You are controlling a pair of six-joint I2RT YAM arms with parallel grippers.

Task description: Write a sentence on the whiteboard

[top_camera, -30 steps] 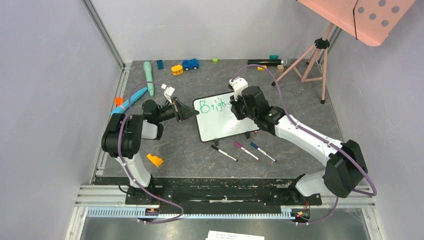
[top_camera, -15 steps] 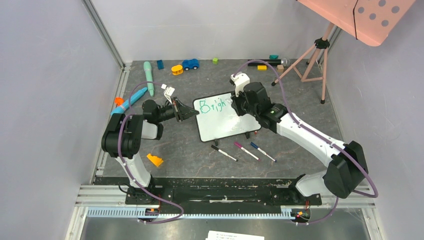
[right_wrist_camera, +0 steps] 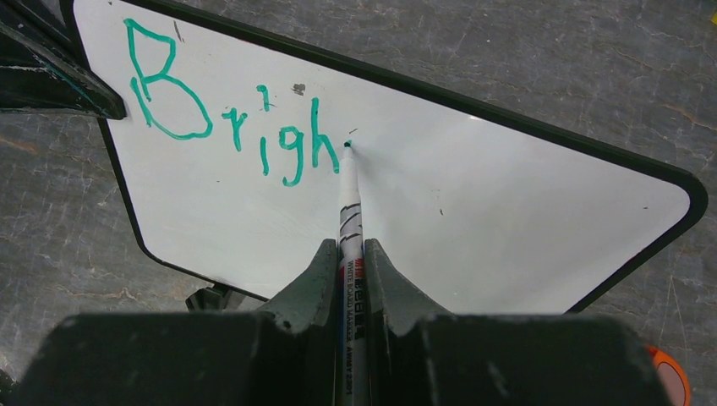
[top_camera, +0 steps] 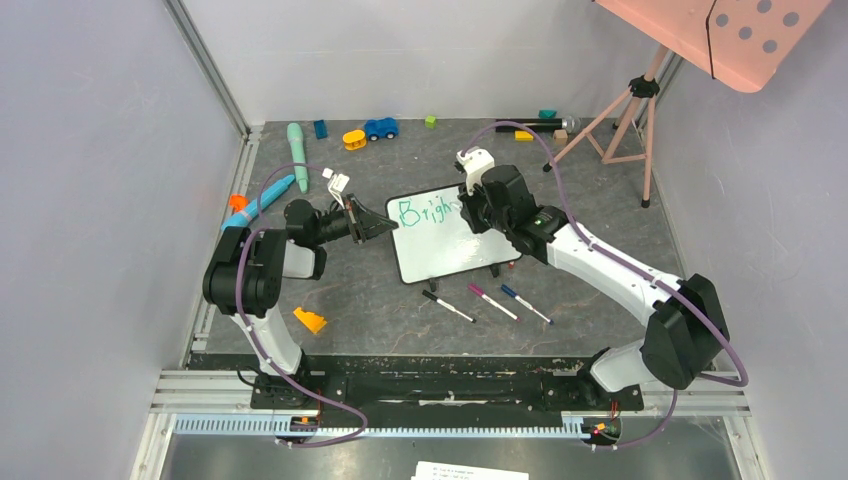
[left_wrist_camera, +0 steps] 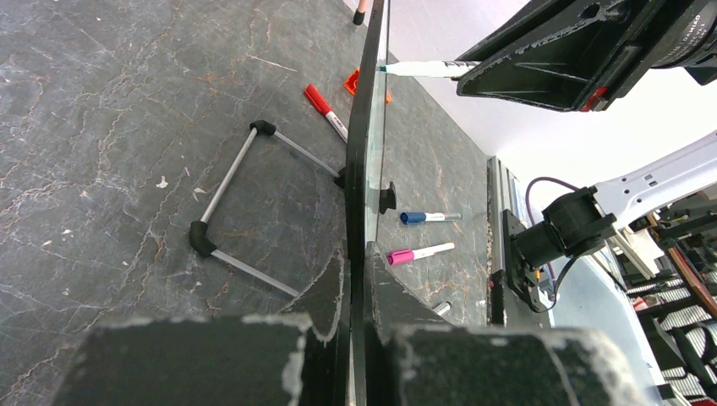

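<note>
Clamping whiteboard (top_camera: 450,245) left edge: left tool (left_wrist_camera: 355,272), closed on frame. Right tool (right_wrist_camera: 348,250) pinches teal marker (right_wrist_camera: 348,203), tip touching board just right of sentence (right_wrist_camera: 234,127), reading "Brigh".

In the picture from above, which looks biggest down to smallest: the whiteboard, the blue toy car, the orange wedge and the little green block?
1. whiteboard, by far the largest.
2. blue toy car and orange wedge: they look about alike, so no ranking between them.
3. green block, the smallest.
</note>
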